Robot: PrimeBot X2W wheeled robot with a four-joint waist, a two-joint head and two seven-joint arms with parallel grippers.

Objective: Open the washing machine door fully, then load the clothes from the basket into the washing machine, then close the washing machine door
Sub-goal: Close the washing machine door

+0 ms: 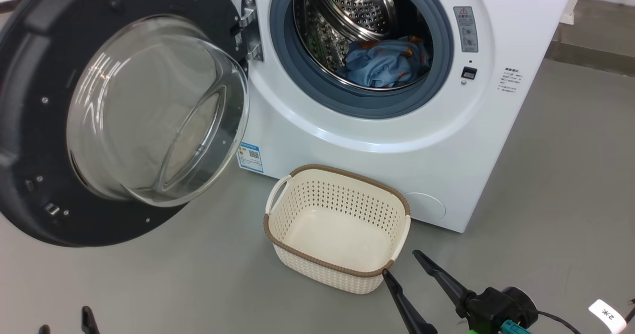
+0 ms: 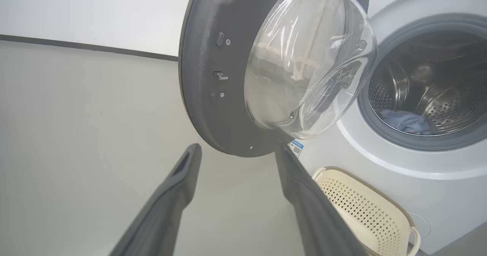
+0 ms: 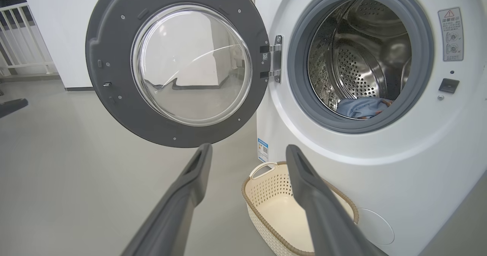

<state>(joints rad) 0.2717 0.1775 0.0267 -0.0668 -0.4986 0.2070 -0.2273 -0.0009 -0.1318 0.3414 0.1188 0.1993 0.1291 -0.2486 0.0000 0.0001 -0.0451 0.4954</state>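
Left gripper [image 2: 237, 149], right gripper [image 1: 400, 262] wide open and empty, soft blue clothes [image 1: 384, 65] in shiny holey drum [image 1: 357, 1], round glass door [image 1: 149, 110]

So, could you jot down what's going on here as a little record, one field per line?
washing machine door: swung wide open
clothes: blue bundle lying in the drum
basket: empty, on the floor in front of the washing machine
left hand: open, empty
right hand: open, empty, beside the basket
left to do: shut the door
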